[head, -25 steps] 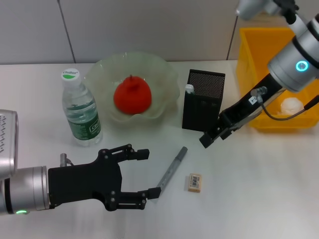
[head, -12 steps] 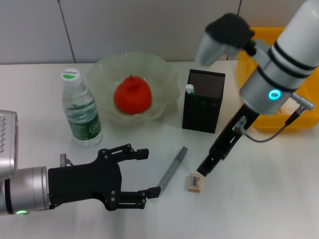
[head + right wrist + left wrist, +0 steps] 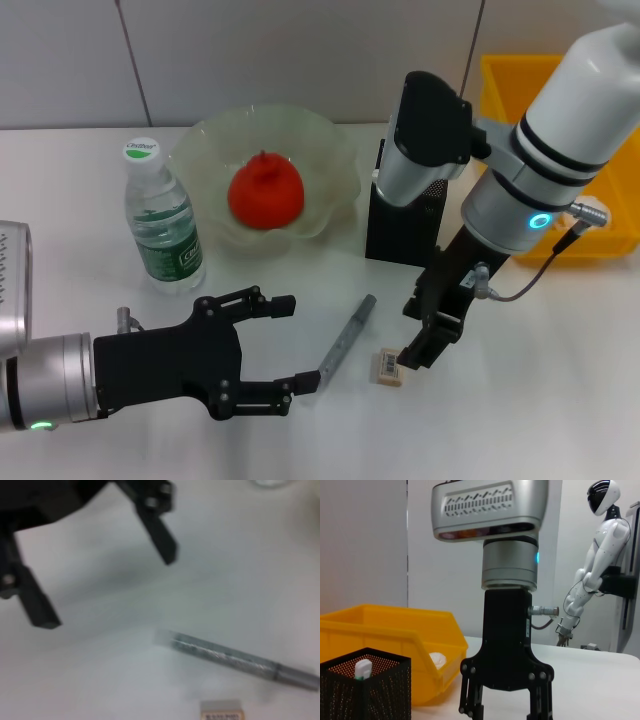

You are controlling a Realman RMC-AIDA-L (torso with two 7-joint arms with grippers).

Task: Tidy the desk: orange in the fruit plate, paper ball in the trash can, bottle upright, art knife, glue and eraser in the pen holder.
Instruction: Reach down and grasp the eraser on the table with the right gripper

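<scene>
My right gripper (image 3: 420, 332) is open and hangs low over the table, just right of the beige eraser (image 3: 388, 367); it also shows in the left wrist view (image 3: 505, 706). The eraser (image 3: 222, 712) lies free beside the grey art knife (image 3: 345, 335) (image 3: 240, 657). My left gripper (image 3: 288, 342) (image 3: 100, 575) is open and empty, its lower finger at the knife's near end. The orange (image 3: 265, 190) sits in the fruit plate (image 3: 205, 140). The bottle (image 3: 162, 225) stands upright. The pen holder (image 3: 400, 235) holds a white glue stick (image 3: 362, 669). The paper ball (image 3: 437, 660) lies in the trash can (image 3: 505, 95).
My right arm's big white and grey links (image 3: 560, 120) reach across the trash can and hide part of the pen holder. The pen holder stands between the fruit plate and the trash can. A wall runs along the table's far edge.
My right arm has swung from the trash can down and leftward to the eraser, its gripper now low over the table. My left gripper has stayed in place.
</scene>
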